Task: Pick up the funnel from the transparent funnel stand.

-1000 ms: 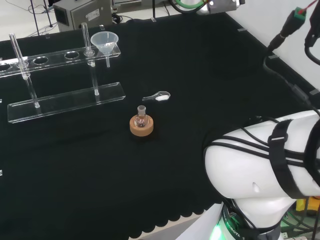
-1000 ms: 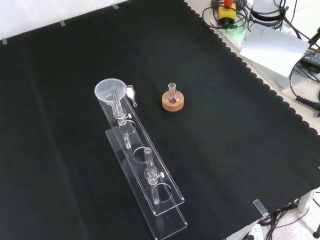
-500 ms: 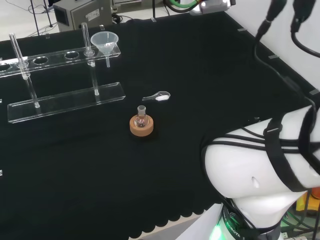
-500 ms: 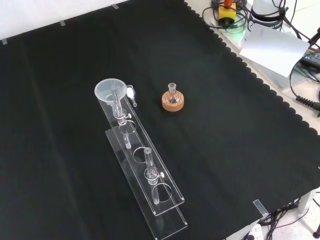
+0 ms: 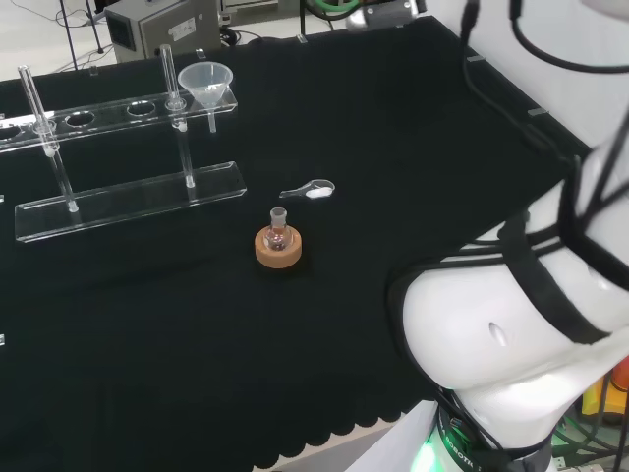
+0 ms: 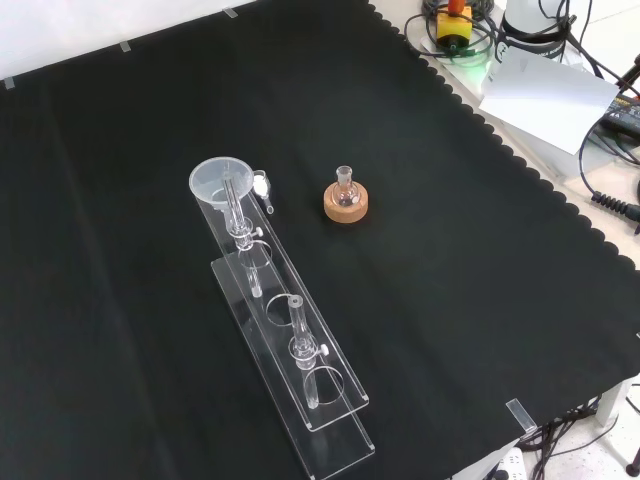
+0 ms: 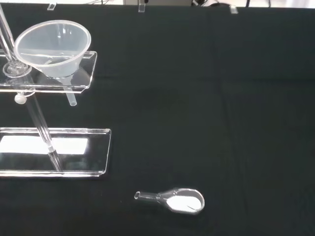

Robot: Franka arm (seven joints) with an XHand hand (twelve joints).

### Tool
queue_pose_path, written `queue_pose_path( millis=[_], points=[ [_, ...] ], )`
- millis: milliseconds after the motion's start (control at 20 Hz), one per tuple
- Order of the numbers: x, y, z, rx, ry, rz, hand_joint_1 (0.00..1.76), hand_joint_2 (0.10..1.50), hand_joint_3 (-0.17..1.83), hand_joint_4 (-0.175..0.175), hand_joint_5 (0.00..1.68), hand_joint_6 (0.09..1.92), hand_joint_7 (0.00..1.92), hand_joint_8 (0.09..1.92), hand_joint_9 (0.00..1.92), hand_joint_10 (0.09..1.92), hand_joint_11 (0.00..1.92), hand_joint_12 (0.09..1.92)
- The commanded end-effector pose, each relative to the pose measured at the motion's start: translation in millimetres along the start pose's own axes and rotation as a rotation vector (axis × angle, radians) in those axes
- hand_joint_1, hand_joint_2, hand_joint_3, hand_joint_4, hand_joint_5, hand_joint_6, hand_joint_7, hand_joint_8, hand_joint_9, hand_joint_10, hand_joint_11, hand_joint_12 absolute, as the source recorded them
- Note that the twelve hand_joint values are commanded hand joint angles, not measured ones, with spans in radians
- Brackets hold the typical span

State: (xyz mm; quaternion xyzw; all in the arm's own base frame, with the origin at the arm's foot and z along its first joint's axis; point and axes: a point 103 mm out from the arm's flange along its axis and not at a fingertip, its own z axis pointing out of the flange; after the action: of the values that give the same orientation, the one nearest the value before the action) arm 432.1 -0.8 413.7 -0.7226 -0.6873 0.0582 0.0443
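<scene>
A clear funnel (image 5: pixel 205 84) sits in the end hole of the transparent funnel stand (image 5: pixel 128 202), at the stand's right end in the head view. From the front, the funnel (image 6: pixel 222 182) is at the far end of the stand (image 6: pixel 300 400). The wrist view looks down on the funnel (image 7: pixel 53 47), its stem hanging below the stand's upper shelf (image 7: pixel 54 83). Two upright rods join the shelf to the base plate (image 7: pixel 54 152). Nothing touches the funnel.
A small round flask on a cork ring (image 5: pixel 278 241) stands mid-cloth (image 6: pixel 346 199). A clear scoop with white powder (image 7: pixel 177 200) lies between flask and stand (image 5: pixel 310 191). The arm's white links (image 5: pixel 511 334) rise at the head view's right. Cables and boxes lie beyond the cloth's edges.
In the head view the arm's white links and black cables have swung up and leftward. Funnel, stand, flask and scoop have not moved.
</scene>
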Motion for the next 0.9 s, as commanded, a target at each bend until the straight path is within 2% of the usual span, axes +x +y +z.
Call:
queue_pose_path(
  millis=[50,300,700,900],
  points=[
    [31.2,86.6,15.2,-0.002,-0.003,-0.085,0.08,1.21,0.31,0.000,0.24,0.09,0.04,0.47,0.18,0.61,0.00,1.34],
    [63.4,102.9,43.2,0.049,-0.011,-0.121,0.09,1.21,0.30,-0.003,0.24,0.09,0.04,0.47,0.18,0.61,0.00,1.34],
    [92.2,116.2,67.1,0.094,-0.038,-0.158,0.14,1.19,0.28,-0.006,0.24,0.09,0.05,0.48,0.19,0.62,0.00,1.33],
    [103.5,121.5,72.8,0.118,-0.089,-0.167,0.25,1.11,0.25,-0.031,0.28,0.09,0.10,0.55,0.25,0.66,0.00,1.34]
  ],
)
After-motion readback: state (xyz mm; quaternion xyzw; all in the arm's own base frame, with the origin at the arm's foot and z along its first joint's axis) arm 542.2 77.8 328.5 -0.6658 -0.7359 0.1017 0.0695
